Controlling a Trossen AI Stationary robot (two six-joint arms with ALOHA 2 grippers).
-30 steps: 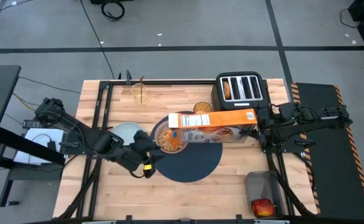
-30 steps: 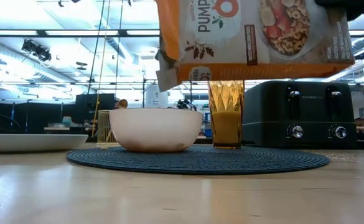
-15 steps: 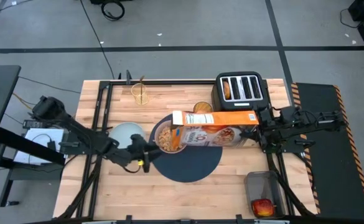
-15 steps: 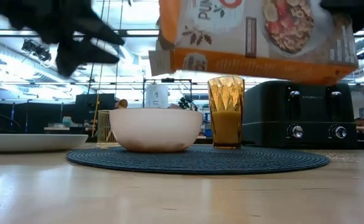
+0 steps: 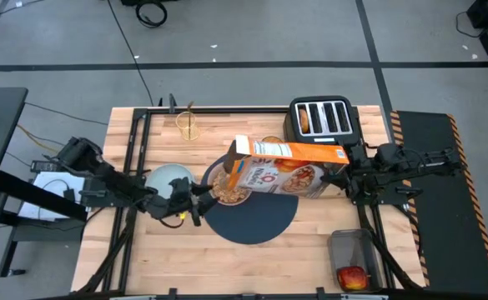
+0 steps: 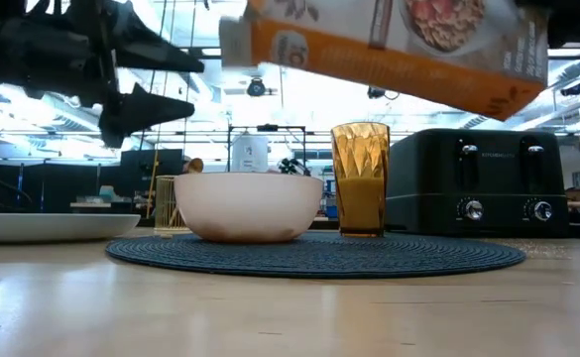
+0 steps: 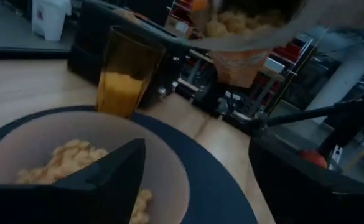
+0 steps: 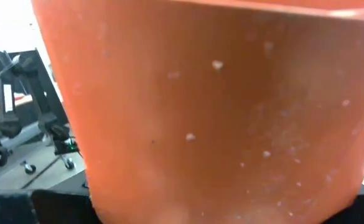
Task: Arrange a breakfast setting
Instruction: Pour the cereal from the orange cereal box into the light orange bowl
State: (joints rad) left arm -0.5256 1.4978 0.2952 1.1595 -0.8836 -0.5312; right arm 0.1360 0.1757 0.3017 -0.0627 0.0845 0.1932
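The cereal box (image 5: 287, 165) is held tilted above the pink bowl (image 5: 227, 185) by the right tool (image 5: 349, 175), clenched on the box's base. The bowl, filled with cereal, is seated at 10 o'clock on the dark-blue mat (image 5: 256, 215). The left tool (image 5: 195, 200) is released, positioned at the bowl's 8 o'clock. The amber tumbler (image 6: 360, 179) is placed at the mat's 12 o'clock, before the toaster (image 5: 323, 120).

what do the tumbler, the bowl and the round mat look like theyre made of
Amber tumbler: probably glass or clear plastic, translucent with cut facets. Pink bowl: smooth matte, ceramic or melamine; the look cannot settle it. Dark-blue mat: seemingly woven fibre, with concentric ridged rings.
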